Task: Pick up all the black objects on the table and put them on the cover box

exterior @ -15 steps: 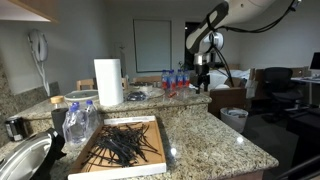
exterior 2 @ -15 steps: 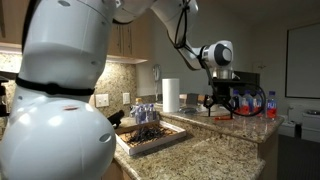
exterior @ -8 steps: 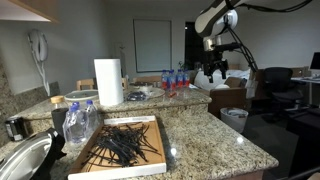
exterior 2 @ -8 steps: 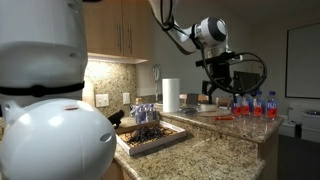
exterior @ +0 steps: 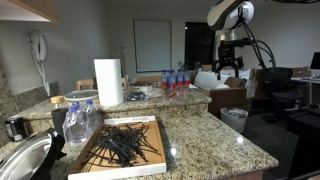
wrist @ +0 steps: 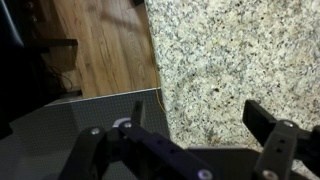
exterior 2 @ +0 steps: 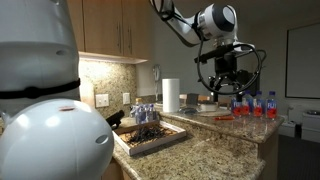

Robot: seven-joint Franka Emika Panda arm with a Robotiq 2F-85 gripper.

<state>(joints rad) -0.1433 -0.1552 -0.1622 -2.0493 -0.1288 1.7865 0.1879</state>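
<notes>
A heap of thin black sticks [exterior: 125, 143] lies on a flat cardboard box cover [exterior: 150, 166] on the near granite counter; it shows in both exterior views [exterior 2: 150, 132]. My gripper [exterior: 228, 68] hangs high in the air past the far counter, well away from the box cover, also seen in an exterior view [exterior 2: 228, 88]. In the wrist view the gripper [wrist: 185, 140] is open and empty, with speckled granite and the counter edge below it.
A paper towel roll [exterior: 108, 82] and several water bottles [exterior: 175, 78] stand on the back counter. A clear plastic bottle [exterior: 78, 122] and a metal pan [exterior: 20, 160] sit beside the box cover. A bin [exterior: 235, 118] stands on the floor.
The arm has risen and swung away from the back counter, sideways and upward. The gripper stays open and empty. The black sticks have not moved.
</notes>
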